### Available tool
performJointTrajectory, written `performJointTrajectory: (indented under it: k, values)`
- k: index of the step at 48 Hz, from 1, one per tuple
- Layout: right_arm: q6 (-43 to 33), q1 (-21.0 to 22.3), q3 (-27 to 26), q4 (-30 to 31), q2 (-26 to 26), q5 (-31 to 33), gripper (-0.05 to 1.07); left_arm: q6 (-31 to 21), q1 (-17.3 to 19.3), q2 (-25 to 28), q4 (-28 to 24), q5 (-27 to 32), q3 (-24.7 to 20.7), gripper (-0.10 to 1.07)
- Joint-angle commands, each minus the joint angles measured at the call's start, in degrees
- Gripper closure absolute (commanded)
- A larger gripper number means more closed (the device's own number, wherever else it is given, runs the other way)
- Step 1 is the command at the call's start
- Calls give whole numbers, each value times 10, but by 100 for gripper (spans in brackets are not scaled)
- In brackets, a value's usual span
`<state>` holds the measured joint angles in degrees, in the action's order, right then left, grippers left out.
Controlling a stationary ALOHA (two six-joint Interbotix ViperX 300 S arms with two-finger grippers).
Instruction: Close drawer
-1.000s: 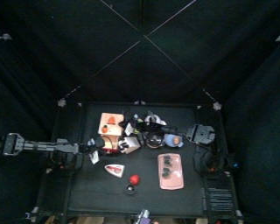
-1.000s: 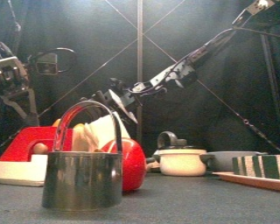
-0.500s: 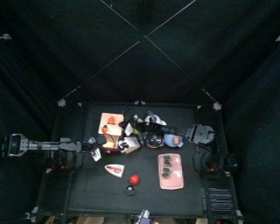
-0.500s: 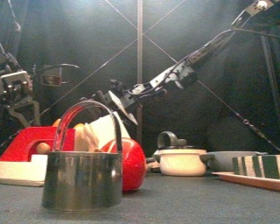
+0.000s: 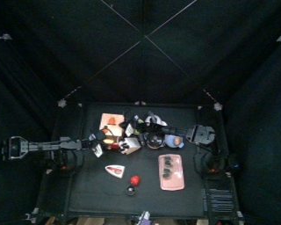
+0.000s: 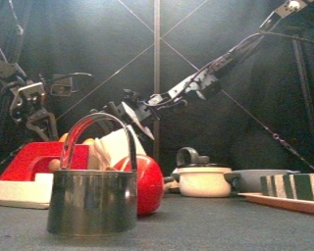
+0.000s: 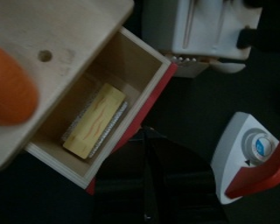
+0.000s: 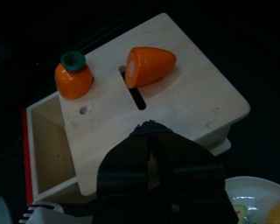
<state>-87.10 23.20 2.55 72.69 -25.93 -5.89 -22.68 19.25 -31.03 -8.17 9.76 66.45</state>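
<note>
Fingers: left fingers (image 7: 149, 175) clenched, empty; right fingers (image 8: 154, 166) clenched above box (image 8: 143, 105).
Drawer (image 7: 108, 114): open, yellow block (image 7: 95, 121) inside.
Risk: off-centre push from 9 o'clock skews, jams drawer.

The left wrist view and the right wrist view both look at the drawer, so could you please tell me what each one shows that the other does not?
Only the left wrist view shows the yellow block in the open drawer. Only the right wrist view shows the whole box top, with an orange carrot piece, a cut orange half, and the right claw just above the box. Both show the pale wooden box and its red edge.
</note>
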Motion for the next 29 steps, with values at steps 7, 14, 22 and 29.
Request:
performJointTrajectory:
  k: [7,14,22,29]
  values:
    - [1,4,-7,-1,15,-4,72,1,30,2,-9,-38,-15,59]
    - [1,4,-7,-1,14,-3,72,1,43,3,-9,-54,-15,59]
    - [1,4,-7,-1,15,-3,72,2,55,11,-9,-83,-16,59]
    - [1,4,-7,-1,15,-4,72,2,68,27,-12,-91,-18,59]
